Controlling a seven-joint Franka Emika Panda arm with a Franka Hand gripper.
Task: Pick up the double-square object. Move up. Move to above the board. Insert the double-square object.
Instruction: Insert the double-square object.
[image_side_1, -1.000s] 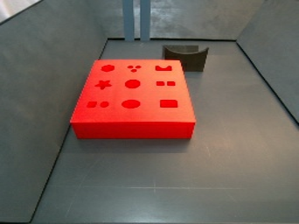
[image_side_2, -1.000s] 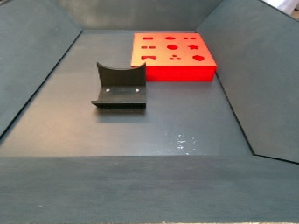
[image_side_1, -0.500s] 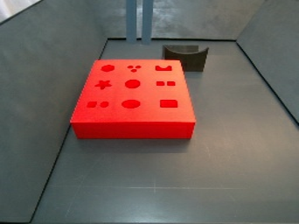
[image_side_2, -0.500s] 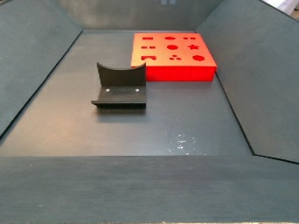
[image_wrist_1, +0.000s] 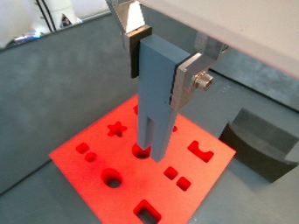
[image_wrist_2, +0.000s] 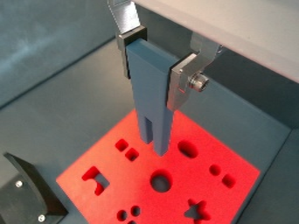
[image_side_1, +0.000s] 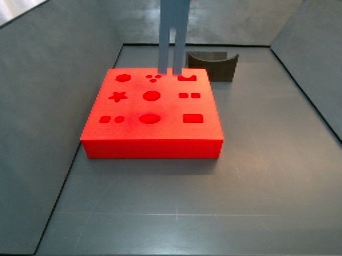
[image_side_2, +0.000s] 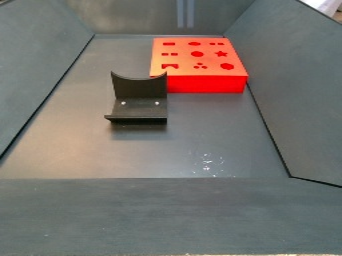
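While gripped, tool (image_wrist_1: 160, 63) over board (image_wrist_1: 100, 144)

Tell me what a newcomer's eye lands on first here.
The bright red board dominates the grey floor, its top cut with star, circle and square holes. Above it hangs the grey-blue double-square object, upright and clamped in the hand, its lower end close over the board. The dark fixture stands apart on the floor.

The gripper (image_wrist_1: 160, 59) points straight down, high over the board (image_wrist_1: 100, 162), its flat silver fingers (image_wrist_2: 183, 80) clamped on the upper end of the bar (image_wrist_2: 152, 94) in both wrist views. The bar hangs upright between the pads.
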